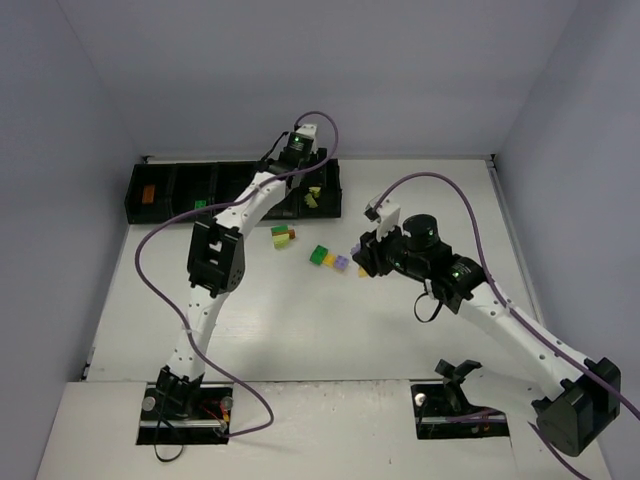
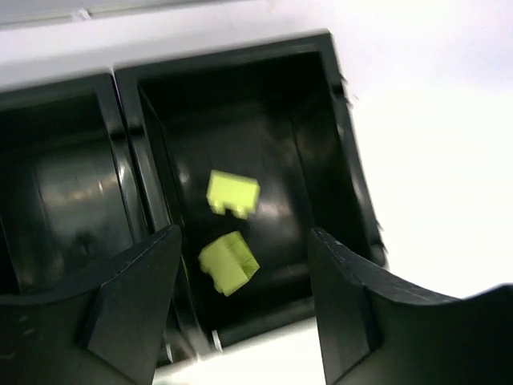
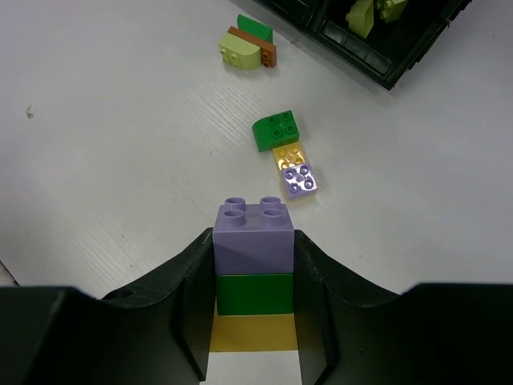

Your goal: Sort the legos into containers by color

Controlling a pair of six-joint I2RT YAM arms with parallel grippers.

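The right end effector (image 3: 255,250) clamps a lilac-green-yellow stack (image 3: 253,269); left end effector (image 2: 244,237) gapes over two lime bricks (image 2: 233,193).

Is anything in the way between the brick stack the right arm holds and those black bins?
Yes. A loose row of green, yellow and lilac bricks lies on the white table between the held lilac-topped brick stack and the black plastic bins; the left arm's open fingers hover over the end bin.
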